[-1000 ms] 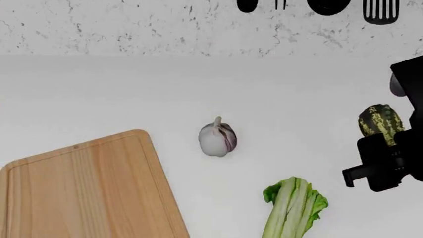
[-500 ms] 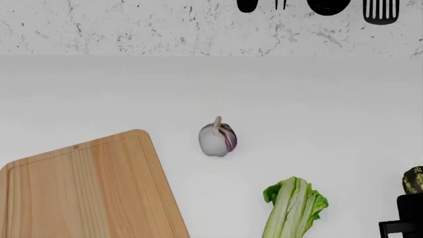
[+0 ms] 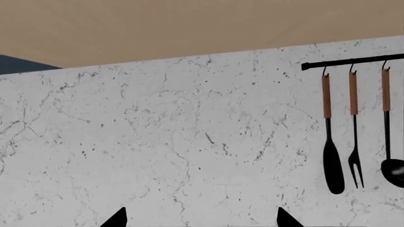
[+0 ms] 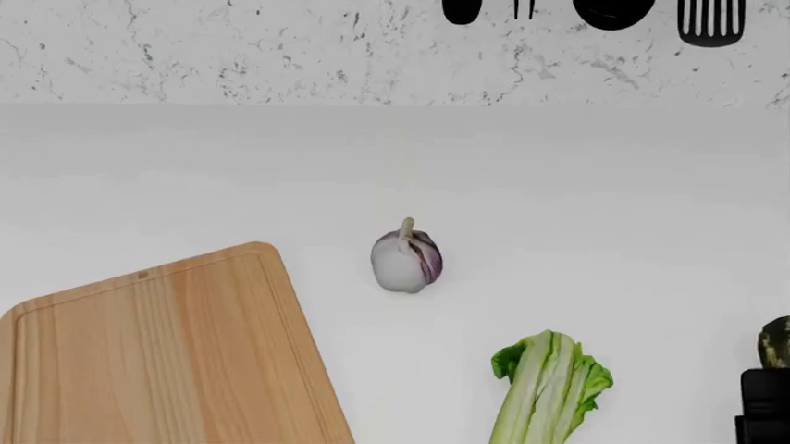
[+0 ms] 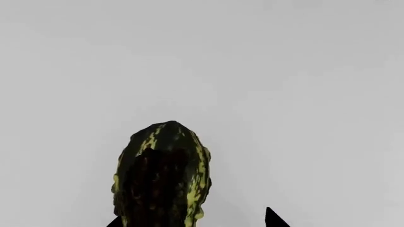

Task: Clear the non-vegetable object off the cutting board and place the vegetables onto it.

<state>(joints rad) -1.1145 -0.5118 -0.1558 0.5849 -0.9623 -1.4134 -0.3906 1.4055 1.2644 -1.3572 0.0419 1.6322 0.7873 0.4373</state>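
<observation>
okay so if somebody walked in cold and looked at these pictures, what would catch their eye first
Probably the garlic bulb, white and purple, sitting alone mid-counter just right of the bare cutting board. Next, the bok choy lying at the head view's lower edge. In the right wrist view, the mottled green-and-yellow gourd fills the foreground over the white counter, close to the right gripper.

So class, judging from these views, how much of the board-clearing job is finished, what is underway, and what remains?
Done: the cutting board is bare; the gourd is off it. In hand: the gourd sits between the right gripper tips near the counter at the head view's right edge; whether it is gripped or released cannot be told. Left: the garlic and the bok choy lie on the counter, off the board.
</observation>
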